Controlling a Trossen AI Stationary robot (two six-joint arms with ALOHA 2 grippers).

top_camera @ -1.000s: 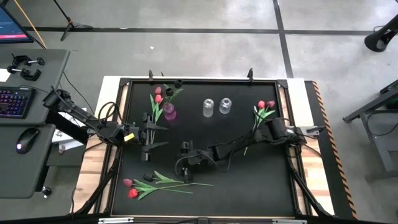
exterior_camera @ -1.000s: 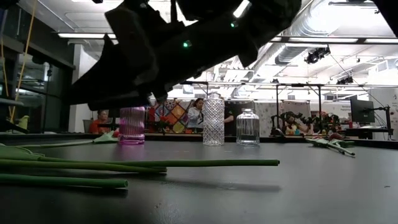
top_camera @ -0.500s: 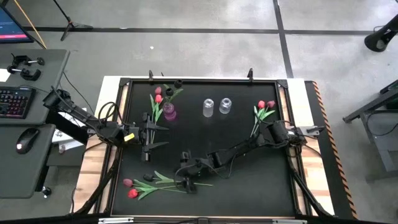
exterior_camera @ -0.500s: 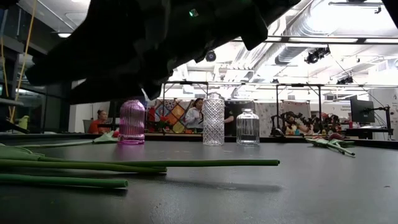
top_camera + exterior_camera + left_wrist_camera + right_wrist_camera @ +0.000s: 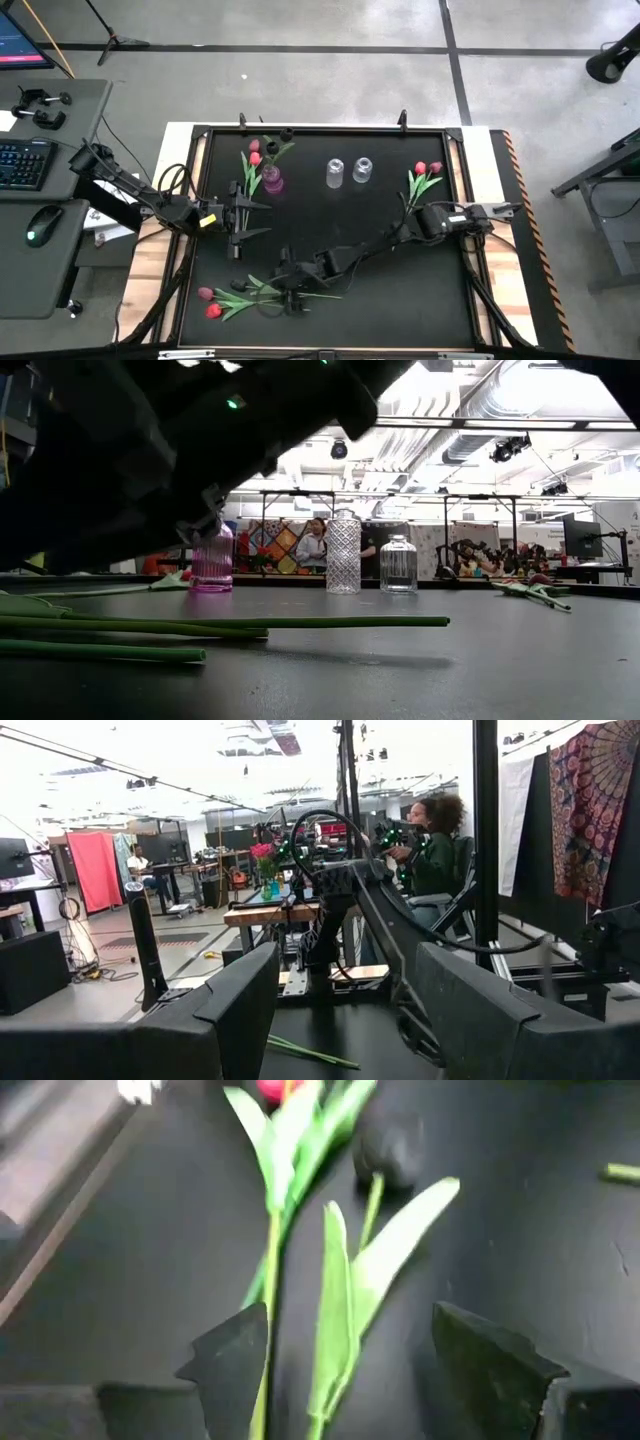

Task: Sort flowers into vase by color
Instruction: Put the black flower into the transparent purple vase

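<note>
Loose tulips (image 5: 250, 296) lie flat near the table's near-left corner, heads (image 5: 208, 302) pointing left; their stems show in the low view (image 5: 200, 626). My right gripper (image 5: 285, 290) is open just over their stems. In the right wrist view its fingers (image 5: 232, 1352) stand on either side of green stems and leaves (image 5: 335, 1310), below a red head (image 5: 275, 1088) and a dark bud (image 5: 390, 1145). A pink vase (image 5: 271, 183) at the far left holds dark tulips (image 5: 252, 158). More tulips (image 5: 424, 177) lie at the far right. My left gripper (image 5: 252, 218) waits open near the pink vase.
Two clear glass vases (image 5: 334, 172) (image 5: 362, 169) stand at the far middle; they also show in the low view (image 5: 343, 552) (image 5: 398, 564). The table has a raised black frame (image 5: 200, 230). A desk with a keyboard and mouse stands left of the table. People sit in the room beyond.
My right gripper has gone from the table's middle toward the near edge and a little left, ending over the stems of the loose tulips. The tulips have not moved.
</note>
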